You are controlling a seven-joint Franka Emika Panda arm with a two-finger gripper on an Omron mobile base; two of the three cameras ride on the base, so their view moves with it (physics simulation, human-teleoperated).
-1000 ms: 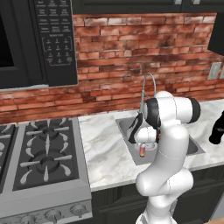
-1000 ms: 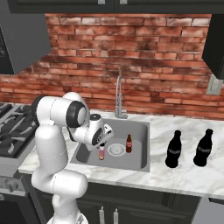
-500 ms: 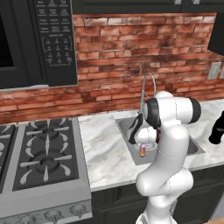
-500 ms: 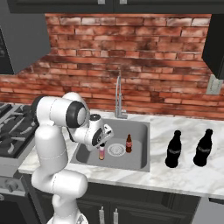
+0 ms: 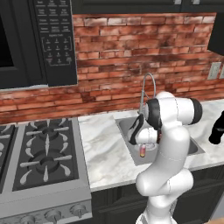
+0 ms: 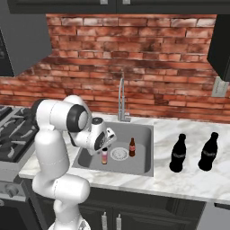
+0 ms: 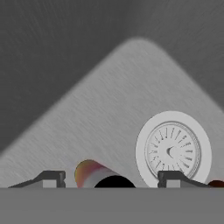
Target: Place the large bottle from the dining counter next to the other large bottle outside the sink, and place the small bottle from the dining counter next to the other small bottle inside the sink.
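Hand [image 6: 104,149] reaching down into the sink [image 6: 143,164], sitting low over the small bottle [image 6: 104,156], pinkish with a dark cap, standing on the basin floor beside the drain [image 6: 119,154]. In the hand view, fingertips [image 7: 52,177] showing spread on either side of the bottle's top [image 7: 94,176], with a gap on both sides; hand open, not gripping it. Drain [image 7: 173,150] lying just right of the bottle there. Second small bottle [image 6: 132,147], dark brown, standing upright on the far side of the drain, near the first. Two large bottles [image 6: 179,153] [image 6: 207,152], both black, standing side by side on the surface [image 6: 188,184] right of the sink. Faucet [image 6: 121,99] rising behind the basin. From the left base view, small bottle [image 5: 142,151] peeking out below the hand [image 5: 144,142].
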